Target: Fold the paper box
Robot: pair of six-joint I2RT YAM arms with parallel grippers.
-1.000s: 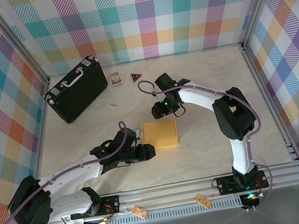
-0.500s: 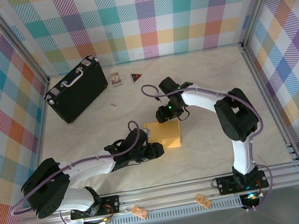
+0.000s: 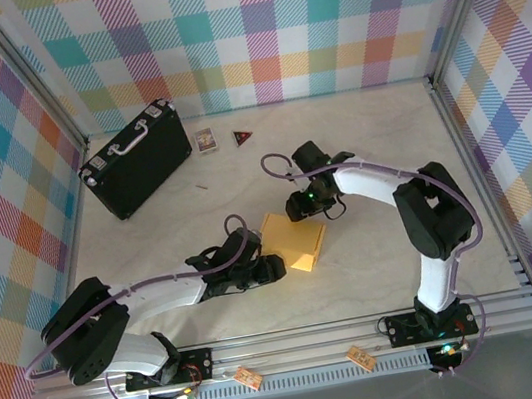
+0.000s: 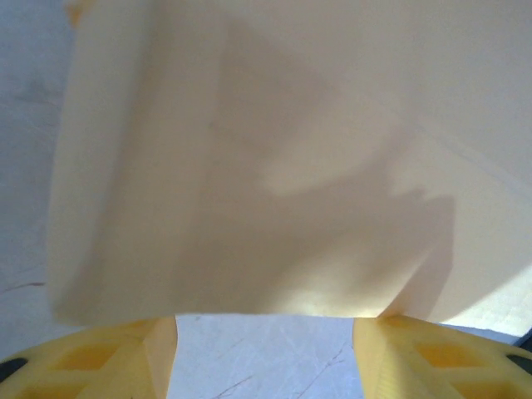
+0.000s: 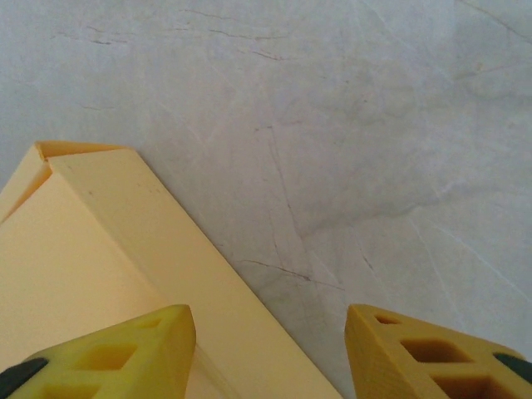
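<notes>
The mustard-yellow paper box (image 3: pixel 293 240) is lying turned at an angle on the pale desk (image 3: pixel 377 263), at the centre of the overhead view. My left gripper (image 3: pixel 273 267) is sitting at the box's lower left edge and my right gripper (image 3: pixel 300 208) at its upper edge. From above, both fingertips are too small and dark to read.

In my left wrist view the jaws are standing apart with bare desk between them. The box is filling the upper frame, blurred and cut off. I cannot tell whether it is touching them.

In my right wrist view the jaws are also standing apart with the box reaching into the gap between them. The box is occupying the lower left, its edge running behind one finger (image 5: pixel 116 353).
</notes>
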